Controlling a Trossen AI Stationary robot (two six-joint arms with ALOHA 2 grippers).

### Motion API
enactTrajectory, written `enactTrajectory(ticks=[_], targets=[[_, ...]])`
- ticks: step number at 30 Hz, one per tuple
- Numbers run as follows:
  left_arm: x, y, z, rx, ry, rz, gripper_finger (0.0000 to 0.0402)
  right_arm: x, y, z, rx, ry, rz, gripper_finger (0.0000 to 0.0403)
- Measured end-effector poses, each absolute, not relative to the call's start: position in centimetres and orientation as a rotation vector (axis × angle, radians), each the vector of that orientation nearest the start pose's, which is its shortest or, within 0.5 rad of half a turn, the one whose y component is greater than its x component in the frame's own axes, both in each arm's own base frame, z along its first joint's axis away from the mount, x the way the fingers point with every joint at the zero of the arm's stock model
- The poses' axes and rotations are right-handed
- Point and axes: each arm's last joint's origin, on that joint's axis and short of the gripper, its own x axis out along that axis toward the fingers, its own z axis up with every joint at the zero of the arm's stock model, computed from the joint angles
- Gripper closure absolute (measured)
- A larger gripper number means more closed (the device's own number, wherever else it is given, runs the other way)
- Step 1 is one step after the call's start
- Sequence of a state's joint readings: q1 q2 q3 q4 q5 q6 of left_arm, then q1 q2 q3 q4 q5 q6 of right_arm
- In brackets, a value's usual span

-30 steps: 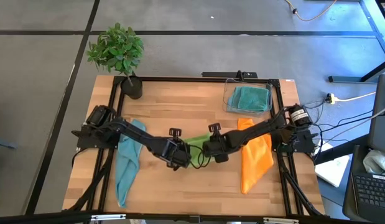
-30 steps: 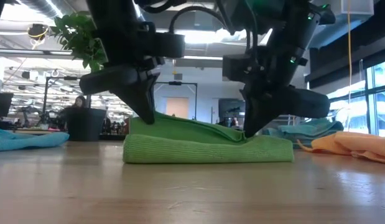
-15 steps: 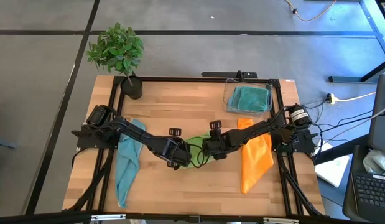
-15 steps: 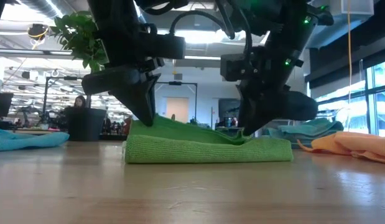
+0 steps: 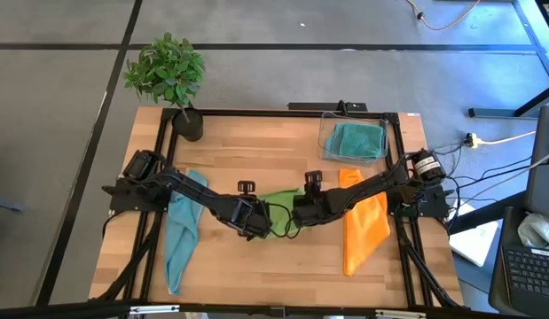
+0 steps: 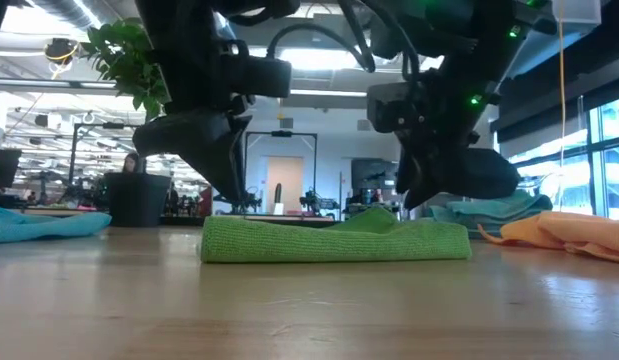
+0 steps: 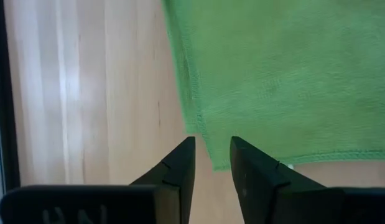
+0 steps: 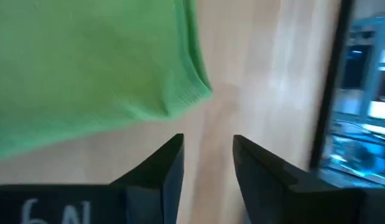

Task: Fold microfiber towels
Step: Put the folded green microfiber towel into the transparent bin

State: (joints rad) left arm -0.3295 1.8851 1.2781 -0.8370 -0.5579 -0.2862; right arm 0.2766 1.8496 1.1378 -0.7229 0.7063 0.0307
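Note:
A lime green towel (image 6: 334, 240) lies folded flat on the wooden table, near its middle (image 5: 278, 202). My left gripper (image 6: 232, 195) hangs open just above the towel's left end. In the left wrist view the gripper (image 7: 212, 155) has the towel's corner (image 7: 217, 158) below the gap between its fingers. My right gripper (image 6: 409, 200) hangs open just above the towel's right end. In the right wrist view that gripper (image 8: 208, 152) is a little short of the towel's corner (image 8: 195, 93). Neither gripper touches the cloth.
A light blue towel (image 5: 181, 232) lies loose at the table's left and an orange one (image 5: 363, 229) at its right. A clear bin (image 5: 327, 133) at the back right holds a teal towel (image 5: 356, 139). A potted plant (image 5: 168, 75) stands at the far left corner.
Both grippers have let go of the green towel's upper layer, and the right one's tips have come up off it. The right gripper has also tipped. The raised layer has sunk, so the towel now lies flat with only a small bump near its right end.

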Motion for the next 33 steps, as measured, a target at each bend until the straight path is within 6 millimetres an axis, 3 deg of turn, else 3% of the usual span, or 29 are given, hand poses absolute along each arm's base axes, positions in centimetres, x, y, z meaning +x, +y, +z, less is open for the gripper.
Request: enactTrajectory(ticks=[7, 11, 15, 20, 27, 33], targets=[[34.2, -11.6, 17.5, 0.344, 1.127, 0.318, 0.0308, 31.2, 7.4, 17.3, -0.747, 1.182, -0.536, 0.028], [35.3, -12.2, 17.9, 0.311, 1.01, 0.291, 0.0308, 31.7, 8.4, 18.9, -0.584, 1.12, -0.294, 0.0293], [35.6, -12.3, 17.7, 0.31, 0.988, 0.284, 0.0308, 32.2, 8.6, 19.1, -0.389, 1.138, 0.008, 0.0315], [35.9, -12.1, 16.6, 0.302, 1.012, 0.302, 0.0308, 32.4, 6.7, 17.7, -0.353, 1.123, 0.062, 0.0345], [36.4, -12.2, 12.9, 0.344, 1.104, 0.309, 0.0308, 32.1, 2.0, 14.9, -0.254, 1.075, 0.025, 0.0352], [36.4, -12.4, 12.4, 0.366, 1.106, 0.319, 0.0308, 31.3, -0.6, 13.7, -0.188, 1.086, -0.04, 0.035]])
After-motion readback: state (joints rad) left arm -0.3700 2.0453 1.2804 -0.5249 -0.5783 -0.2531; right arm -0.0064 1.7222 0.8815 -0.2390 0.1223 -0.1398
